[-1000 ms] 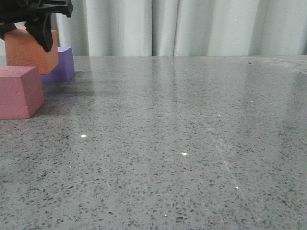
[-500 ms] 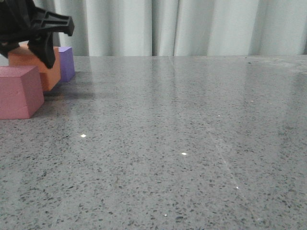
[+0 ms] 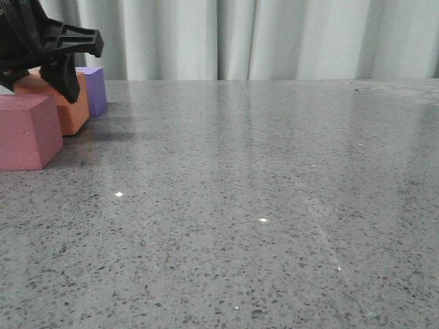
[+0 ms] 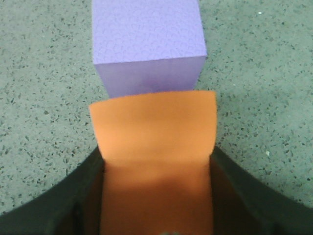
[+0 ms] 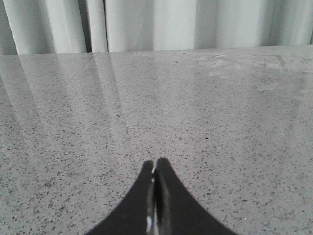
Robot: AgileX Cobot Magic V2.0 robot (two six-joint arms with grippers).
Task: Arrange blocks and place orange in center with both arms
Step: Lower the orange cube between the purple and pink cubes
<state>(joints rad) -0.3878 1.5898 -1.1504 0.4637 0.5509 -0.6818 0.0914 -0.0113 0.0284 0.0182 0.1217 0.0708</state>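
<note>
- Here the left gripper [image 3: 41, 65] is clamped on the orange cube [image 3: 68, 103], which sits low at the table's [image 3: 260, 192] far left.
- In the left wrist view the cube [image 4: 154, 147] fills the gap between the fingers, with the purple cube [image 4: 146, 44] directly beyond it, seemingly touching.
- The pink cube [image 3: 27, 130] lies just in front.
- The right gripper [image 5: 155, 196], pressed closed and empty, is well apart, so the left arm is nearer.

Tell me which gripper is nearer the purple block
Left. The left gripper holds the orange block right beside the purple block; the right gripper faces bare table, no blocks in its view.
</note>
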